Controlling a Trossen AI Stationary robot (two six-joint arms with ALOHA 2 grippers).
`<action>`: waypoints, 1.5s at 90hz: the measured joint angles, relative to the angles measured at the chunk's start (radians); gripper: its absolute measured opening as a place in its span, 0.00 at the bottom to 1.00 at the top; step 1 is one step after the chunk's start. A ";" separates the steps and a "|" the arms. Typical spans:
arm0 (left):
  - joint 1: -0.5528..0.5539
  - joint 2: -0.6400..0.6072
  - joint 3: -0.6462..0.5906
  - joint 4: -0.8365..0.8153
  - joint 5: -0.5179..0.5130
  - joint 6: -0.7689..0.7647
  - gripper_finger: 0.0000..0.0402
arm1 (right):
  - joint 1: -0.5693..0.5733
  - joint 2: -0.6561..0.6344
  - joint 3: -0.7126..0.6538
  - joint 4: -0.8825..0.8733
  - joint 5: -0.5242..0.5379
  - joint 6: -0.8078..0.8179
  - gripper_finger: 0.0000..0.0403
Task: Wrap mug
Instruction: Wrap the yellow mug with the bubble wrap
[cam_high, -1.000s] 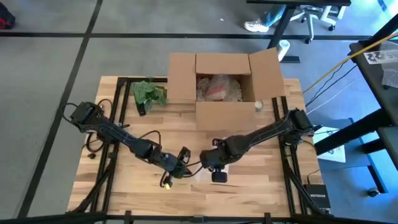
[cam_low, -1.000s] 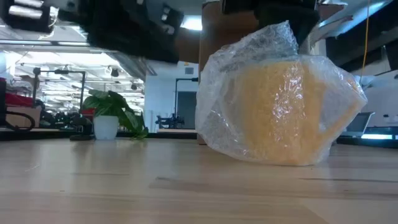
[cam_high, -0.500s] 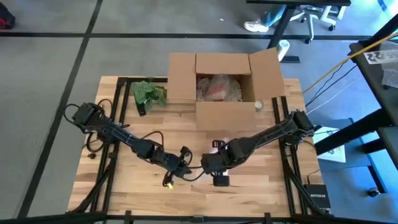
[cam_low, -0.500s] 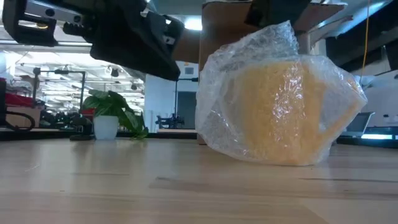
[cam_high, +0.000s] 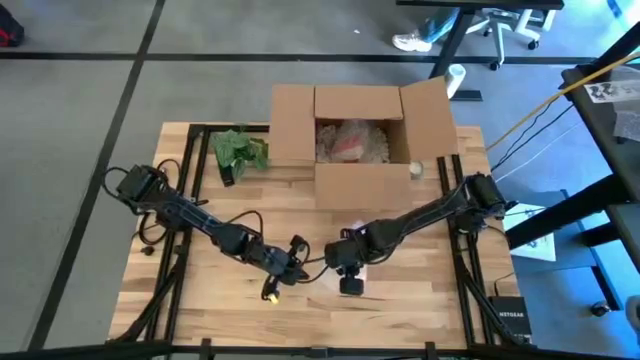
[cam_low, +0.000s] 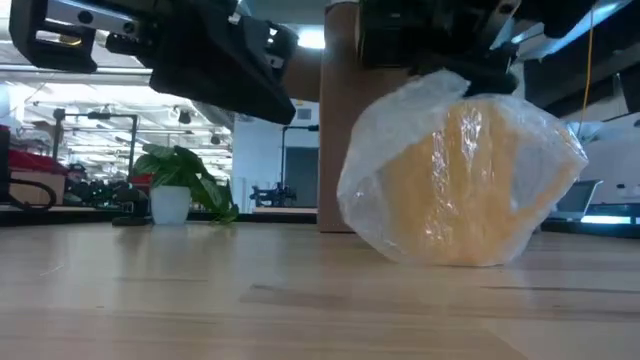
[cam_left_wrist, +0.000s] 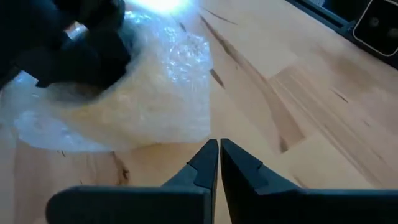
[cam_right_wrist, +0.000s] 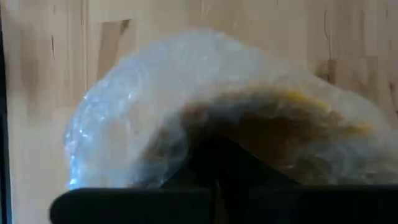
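High view: mug (cam_high: 350, 272) near table's (cam_high: 200, 300) front edge, under right gripper (cam_high: 345, 262). Low view: pressed down onto bubble wrap (cam_low: 400, 150); best pushed gently, straight. Left wrist view: left gripper (cam_left_wrist: 219, 152) pinched empty beside it. Right wrist view: finger spread unclear.

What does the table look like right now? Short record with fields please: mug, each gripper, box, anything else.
mug: yellow mug inside bubble wrap, standing on the table near its front edge
right gripper: right gripper pressing down on top of the wrap; fingers hidden
left gripper: left gripper shut, empty, just beside the wrapped mug, not touching
box: open cardboard box at the back, padding inside
other: small potted plant left of the box
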 joint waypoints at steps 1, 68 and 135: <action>0.000 0.000 0.000 0.001 0.000 0.000 0.00 | 0.000 0.000 0.002 -0.001 0.000 0.000 0.00; 0.006 0.000 -0.032 0.043 0.000 -0.023 0.00 | 0.052 0.008 0.380 -0.478 0.161 -0.055 0.00; 0.006 0.000 -0.032 0.073 0.000 -0.005 0.00 | -0.004 -0.067 0.042 -0.027 0.007 -0.042 0.00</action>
